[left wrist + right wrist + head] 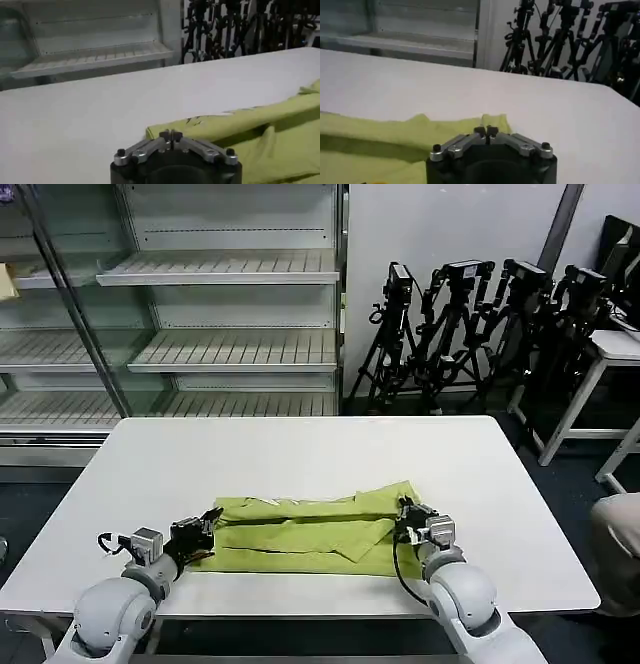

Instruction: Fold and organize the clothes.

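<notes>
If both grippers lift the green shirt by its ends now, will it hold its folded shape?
Probably not. The shirt lies in soft, creased layers on the table, so its middle would likely sag. It looks thin and light, so the loose folded flap may fall open.

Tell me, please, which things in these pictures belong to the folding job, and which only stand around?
Belong to the job:
- lime green shirt, partly folded on the white table
- left gripper, shut at the shirt's left end
- right gripper, shut at the shirt's right end

Only standing around:
- empty shelves behind the table
- black tripods by the wall
</notes>
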You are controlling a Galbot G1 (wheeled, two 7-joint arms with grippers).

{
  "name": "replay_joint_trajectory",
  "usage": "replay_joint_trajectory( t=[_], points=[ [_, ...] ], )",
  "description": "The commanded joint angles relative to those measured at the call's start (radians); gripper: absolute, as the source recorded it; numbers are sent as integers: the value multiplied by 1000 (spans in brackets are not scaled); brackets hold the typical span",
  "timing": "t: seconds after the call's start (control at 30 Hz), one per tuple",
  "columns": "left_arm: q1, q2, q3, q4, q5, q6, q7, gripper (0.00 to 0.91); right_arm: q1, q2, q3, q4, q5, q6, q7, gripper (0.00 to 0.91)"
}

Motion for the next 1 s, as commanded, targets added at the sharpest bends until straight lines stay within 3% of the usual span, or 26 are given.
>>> replay_joint_trajectory(
  t=[0.03,0.07,0.5,0.7,1.0],
  points=[
    [19,2,4,-20,10,3,-3,746,-12,1,0,0,-13,-3,-8,907],
    [24,2,6,-21,17,3,-5,907,-13,1,0,0,-15,-7,-5,907],
    [55,-11,-61,-118,-129,3,-154,907,-77,-14,80,98,-14,-2,-7,907],
    [100,-59,-21,-117,-256,3,-301,907,-137,-29,119,186,-14,-2,-16,907],
    [90,-120,24,-78,-301,3,-435,907,-169,-37,147,212,-22,-4,-12,907]
  ],
)
